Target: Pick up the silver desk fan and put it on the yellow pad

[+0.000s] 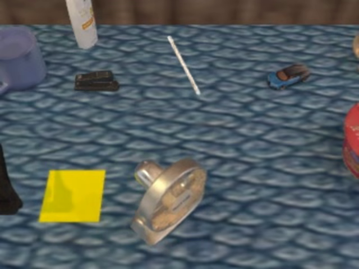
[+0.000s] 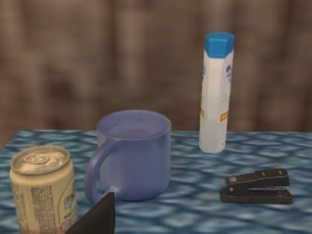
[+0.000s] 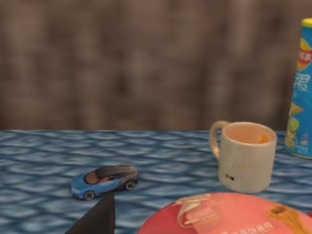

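Note:
The silver desk fan lies tilted on the blue cloth at the front middle, its stub pointing up and left, tan blades showing inside. The yellow pad lies flat just to its left, not touching it and bare. My left arm is parked at the table's left edge beside the pad; one dark finger shows in the left wrist view with nothing against it. My right arm is outside the top view; its one visible finger also stands alone. Neither gripper holds anything.
At the back stand a purple mug, a white bottle, a black stapler, a white stick and a blue toy car. A red tub sits at the right edge. A drink can stands by the purple mug, a cream mug behind the tub.

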You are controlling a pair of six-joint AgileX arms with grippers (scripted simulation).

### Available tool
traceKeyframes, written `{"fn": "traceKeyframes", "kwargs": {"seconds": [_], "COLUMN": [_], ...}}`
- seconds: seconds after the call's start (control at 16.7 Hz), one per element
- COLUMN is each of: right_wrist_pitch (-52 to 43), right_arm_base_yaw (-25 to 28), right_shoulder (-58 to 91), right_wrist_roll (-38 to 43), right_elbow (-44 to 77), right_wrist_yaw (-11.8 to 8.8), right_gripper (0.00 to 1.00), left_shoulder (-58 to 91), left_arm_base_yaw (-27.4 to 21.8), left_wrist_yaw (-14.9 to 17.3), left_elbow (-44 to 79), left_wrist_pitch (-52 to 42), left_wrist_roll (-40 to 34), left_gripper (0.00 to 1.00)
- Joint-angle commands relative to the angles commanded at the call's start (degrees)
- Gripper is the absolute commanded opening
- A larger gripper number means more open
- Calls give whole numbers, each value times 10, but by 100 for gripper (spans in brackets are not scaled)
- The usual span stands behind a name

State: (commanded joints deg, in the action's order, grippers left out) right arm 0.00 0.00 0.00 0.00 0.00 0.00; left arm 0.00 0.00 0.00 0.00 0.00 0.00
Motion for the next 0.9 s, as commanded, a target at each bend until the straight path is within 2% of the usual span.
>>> {"fn": "traceKeyframes", "kwargs": {"seconds": [0.18, 0.36, 0.6, 0.9], "right_wrist_pitch": [0, 0, 0, 0], "right_arm_base_yaw": [0, 0, 0, 0], "right_shoulder": [0, 0, 0, 0], "right_wrist_roll": [0, 0, 0, 0], "right_elbow": [0, 0, 0, 0], "right_wrist_yaw": [0, 0, 0, 0], "right_gripper": [100, 100, 100, 100], "left_shoulder": [6, 60, 214, 488], "left_arm_base_yaw": [-3, -32, -101, -214], "left_wrist_yaw": [0, 1, 1, 0], "left_elbow": [5, 57, 202, 453], "left_wrist_pitch": [-6, -56, -178, -379], "left_wrist_roll": [0, 2, 3, 1], "left_gripper": [100, 100, 100, 100]}}
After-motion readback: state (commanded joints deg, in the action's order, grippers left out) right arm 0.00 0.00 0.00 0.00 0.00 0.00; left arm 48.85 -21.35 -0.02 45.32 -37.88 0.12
